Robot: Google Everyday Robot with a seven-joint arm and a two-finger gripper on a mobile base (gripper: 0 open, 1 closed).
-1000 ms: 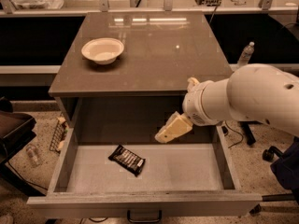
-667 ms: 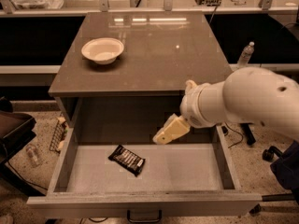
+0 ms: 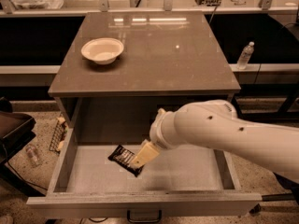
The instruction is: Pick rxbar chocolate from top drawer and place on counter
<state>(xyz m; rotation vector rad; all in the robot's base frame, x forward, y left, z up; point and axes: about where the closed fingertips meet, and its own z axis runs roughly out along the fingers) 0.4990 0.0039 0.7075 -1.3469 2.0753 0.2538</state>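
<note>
the gripper (image 3: 141,157) is hanging right over the rxbar chocolate (image 3: 120,156) inside the open top drawer (image 3: 187,171), though it is open and not gripping anything.

Bench (image 3: 187,64) was glossy, smooth, with bright reflections. Bowl (image 3: 103,50) looked matt white. Drawer (image 3: 187,169) floor was dull grey; handle (image 3: 144,215) dark metal. Bar (image 3: 120,155) in black wrapper. Tool (image 3: 144,156), down in drawer over bar, looked smooth pale plastic, like arm (image 3: 224,132).

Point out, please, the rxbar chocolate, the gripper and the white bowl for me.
rxbar chocolate (image 3: 120,155): camera view, the wrapper's uncovered left half.
gripper (image 3: 138,161): camera view, its pale tip, inside the top drawer (image 3: 187,169) above the bar.
white bowl (image 3: 102,51): camera view, its hollow inside, on the counter (image 3: 177,64).
</note>
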